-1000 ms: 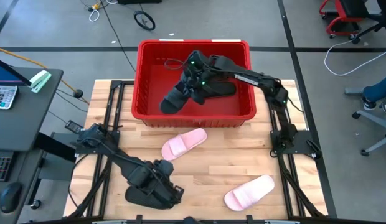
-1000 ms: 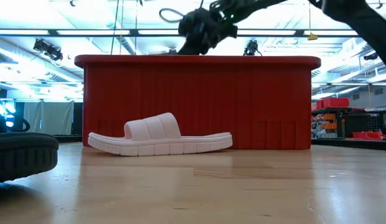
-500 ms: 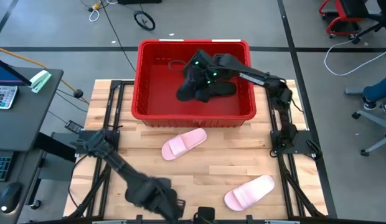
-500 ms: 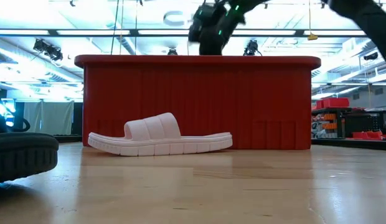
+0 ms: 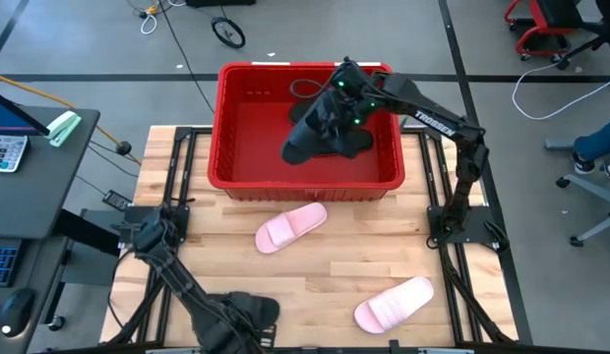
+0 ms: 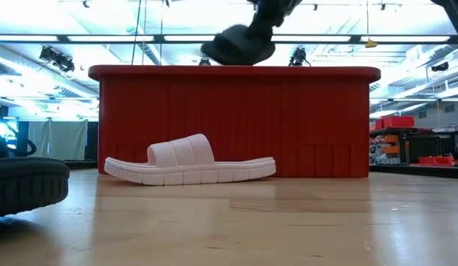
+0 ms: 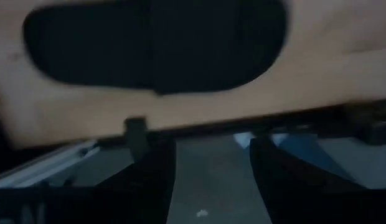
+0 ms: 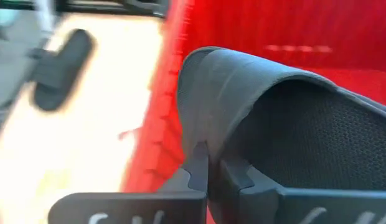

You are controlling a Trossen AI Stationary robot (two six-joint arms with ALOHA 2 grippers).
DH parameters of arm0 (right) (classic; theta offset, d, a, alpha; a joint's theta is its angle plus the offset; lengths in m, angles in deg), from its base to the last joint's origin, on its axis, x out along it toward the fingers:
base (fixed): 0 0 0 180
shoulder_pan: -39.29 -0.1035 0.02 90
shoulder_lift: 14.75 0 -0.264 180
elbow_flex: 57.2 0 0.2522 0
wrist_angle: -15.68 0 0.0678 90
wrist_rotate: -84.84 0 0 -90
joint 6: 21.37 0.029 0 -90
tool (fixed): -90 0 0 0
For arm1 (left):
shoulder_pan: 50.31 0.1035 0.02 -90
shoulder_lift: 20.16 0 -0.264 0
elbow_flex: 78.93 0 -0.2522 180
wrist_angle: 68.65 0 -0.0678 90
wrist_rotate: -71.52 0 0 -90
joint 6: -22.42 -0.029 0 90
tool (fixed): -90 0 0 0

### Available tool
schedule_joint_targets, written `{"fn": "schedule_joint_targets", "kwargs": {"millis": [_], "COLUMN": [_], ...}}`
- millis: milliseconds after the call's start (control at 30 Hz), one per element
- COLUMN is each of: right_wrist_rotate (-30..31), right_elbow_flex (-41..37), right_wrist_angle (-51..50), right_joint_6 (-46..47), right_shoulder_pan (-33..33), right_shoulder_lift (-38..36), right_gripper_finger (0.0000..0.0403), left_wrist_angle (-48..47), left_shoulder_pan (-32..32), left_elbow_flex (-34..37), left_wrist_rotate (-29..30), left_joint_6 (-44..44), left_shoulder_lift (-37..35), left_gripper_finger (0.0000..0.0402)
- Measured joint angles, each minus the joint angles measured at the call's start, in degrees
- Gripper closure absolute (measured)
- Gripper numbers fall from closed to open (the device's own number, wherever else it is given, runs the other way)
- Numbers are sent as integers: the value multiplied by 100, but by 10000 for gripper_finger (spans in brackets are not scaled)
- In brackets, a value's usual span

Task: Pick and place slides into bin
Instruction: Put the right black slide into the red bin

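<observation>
Slides sit in several spots around the red bin (image 5: pixel 224 128), which stands at the far side of the worktop (image 5: pixel 325 270). The right pincer (image 5: pixel 336 103) hangs above the bin's interior, toward its far right corner, clamped on the strap of a black wide-strap slide (image 5: pixel 310 138); in the right wrist view the two fingers (image 8: pixel 199 167) pinch the strap's edge. That slide (image 6: pixel 236 48) hangs clear above the bin's rim in the low view, toe end drooping. Another dark sandal (image 5: pixel 356 143) lies on the bin floor just beside it, partly hidden.

One pale pink slide (image 5: pixel 290 227) rests on the worktop just in front of the bin's near wall, and it shows side-on against the red ribs in the low view (image 6: pixel 188 166). The second pink slide (image 5: pixel 395 303) lies nearer the front right of the worktop, well apart from the bin.

At the front left edge of the worktop, far from the bin, the left pincer (image 5: pixel 248 332) hovers beside another black slide (image 5: pixel 248 307). Its wrist view shows the fingers (image 7: pixel 149 180) spread apart, with that black slide (image 7: pixel 155 43) lying flat on the wood beyond them, untouched.
</observation>
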Motion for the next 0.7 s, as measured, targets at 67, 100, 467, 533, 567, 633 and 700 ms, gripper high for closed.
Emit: {"fn": "schedule_joint_targets", "kwargs": {"millis": [67, 100, 467, 533, 567, 633, 700], "right_wrist_rotate": [-194, -225, 600, 580, 488, 240, 43], "right_elbow_flex": [3, 4, -4, -8, -9, -3, 7], "right_wrist_angle": [-143, -229, -267, -454, -510, -575, -562], "right_joint_6": [-145, -220, -289, -279, -278, -327, -358], "right_shoulder_pan": [-102, -152, -295, -215, -171, -112, -120], "right_shoulder_lift": [-43, -45, 206, 81, -22, -236, -389], "right_gripper_finger": [394, 394, 394, 394, 394, 394, 394], "left_wrist_angle": [8, -2, 13, -96, -217, -447, -610], "left_shoulder_pan": [160, 245, 1272, 1421, 1504, 1664, 1872], "left_elbow_flex": [0, -2, -13, -13, -14, -15, -15], "left_wrist_rotate": [361, 533, 2226, 2587, 2753, 3164, 3616], "left_joint_6": [-190, -305, -1814, -2189, -2383, -2784, -3232], "left_shoulder_lift": [-26, -31, -745, -1038, -1186, -1483, -1791], "left_gripper_finger": [194, 195, 219, 226, 229, 235, 237]}}
